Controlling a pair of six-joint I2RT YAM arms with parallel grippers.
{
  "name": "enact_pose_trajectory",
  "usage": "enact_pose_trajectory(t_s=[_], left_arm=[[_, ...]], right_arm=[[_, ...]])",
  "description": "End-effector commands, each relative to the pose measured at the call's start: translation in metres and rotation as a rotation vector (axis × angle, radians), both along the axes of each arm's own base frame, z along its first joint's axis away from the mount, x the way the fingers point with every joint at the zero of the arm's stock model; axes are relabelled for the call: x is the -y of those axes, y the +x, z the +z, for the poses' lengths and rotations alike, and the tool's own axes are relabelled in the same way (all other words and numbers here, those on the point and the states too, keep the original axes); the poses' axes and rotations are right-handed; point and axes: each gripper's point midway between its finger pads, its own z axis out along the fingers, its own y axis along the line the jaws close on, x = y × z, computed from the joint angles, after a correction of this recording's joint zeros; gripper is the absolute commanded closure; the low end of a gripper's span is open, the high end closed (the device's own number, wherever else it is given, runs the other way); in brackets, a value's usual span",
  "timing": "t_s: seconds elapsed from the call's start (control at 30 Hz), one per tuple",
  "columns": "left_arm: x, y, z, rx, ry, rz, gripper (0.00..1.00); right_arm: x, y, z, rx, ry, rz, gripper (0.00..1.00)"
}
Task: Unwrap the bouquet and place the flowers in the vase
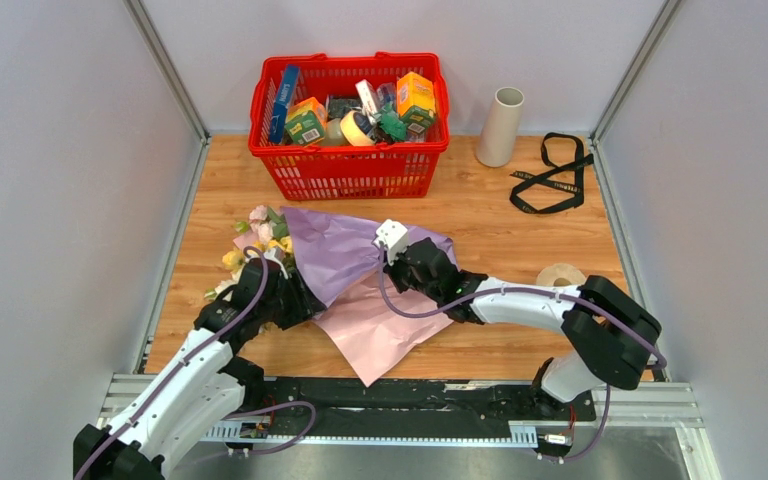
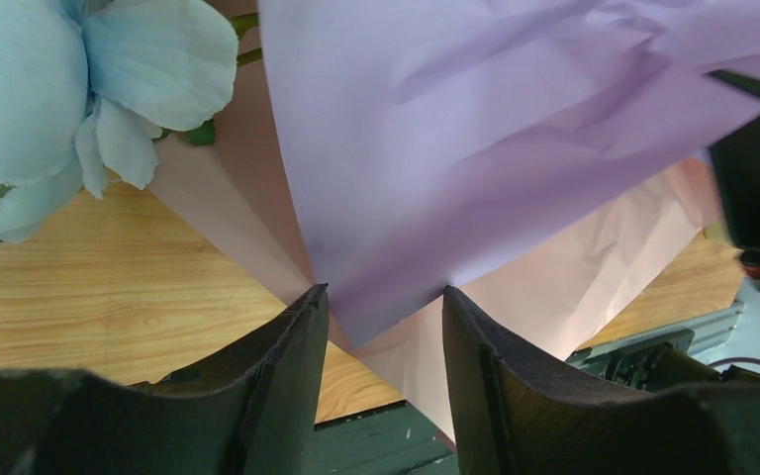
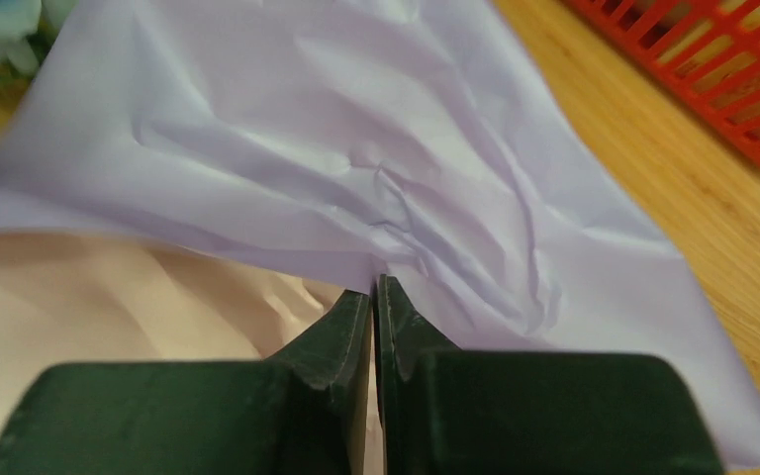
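Right hand (image 3: 373, 284) clamps lilac paper (image 3: 336, 139), left hand (image 2: 384, 294) apart; bouquet (image 1: 345, 255) lies crosswise, flowers (image 1: 260, 232) leftward.

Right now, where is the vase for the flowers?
In the top view, the vase stands upright at the back of the table, just right of the red basket and left of the black ribbon.

Bright even light, wrist close-ups slightly soft
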Motion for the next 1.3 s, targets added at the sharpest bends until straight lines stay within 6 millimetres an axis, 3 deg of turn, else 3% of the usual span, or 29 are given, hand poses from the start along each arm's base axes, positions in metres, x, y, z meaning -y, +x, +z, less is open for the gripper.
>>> enact_pose_trajectory(t_s=[0.0, 0.17, 0.37, 0.63, 0.77, 0.97, 1.07, 1.17, 1.2, 1.27], left_arm=[[0.001, 0.006, -0.001, 0.004, -0.014, 0.026, 0.46], [-0.001, 0.005, 0.0, 0.005, -0.007, 0.035, 0.46], [-0.01, 0.007, 0.006, 0.035, 0.014, 0.076, 0.47], [-0.013, -0.002, -0.001, 0.011, 0.016, 0.089, 0.43], [-0.01, -0.002, 0.001, 0.004, -0.015, 0.105, 0.41], [-0.01, -0.004, 0.0, -0.012, -0.028, 0.131, 0.41], [-0.015, 0.002, 0.015, 0.043, -0.025, 0.161, 0.41], [-0.038, 0.016, 0.034, 0.109, 0.089, 0.236, 0.41], [-0.044, 0.025, 0.052, 0.157, 0.117, 0.25, 0.41], [-0.059, 0.035, 0.063, 0.17, 0.212, 0.297, 0.41]], right_arm=[[-0.008, 0.019, 0.046, 0.024, 0.186, -0.113, 0.93], [-0.002, 0.037, 0.047, 0.001, 0.215, -0.25, 1.0], [0.012, 0.071, 0.061, 0.043, 0.248, -0.425, 1.0], [0.004, 0.096, 0.065, 0.053, 0.235, -0.425, 1.0], [0.005, 0.102, 0.061, 0.045, 0.235, -0.448, 1.0], [0.023, 0.123, 0.045, 0.023, 0.214, -0.585, 0.98], [0.022, 0.133, 0.043, 0.03, 0.188, -0.598, 0.95], [0.024, 0.136, 0.041, 0.032, 0.14, -0.615, 0.9], [0.027, 0.138, 0.045, 0.035, 0.14, -0.629, 0.86], [0.03, 0.135, 0.053, 0.028, 0.145, -0.638, 0.73]])
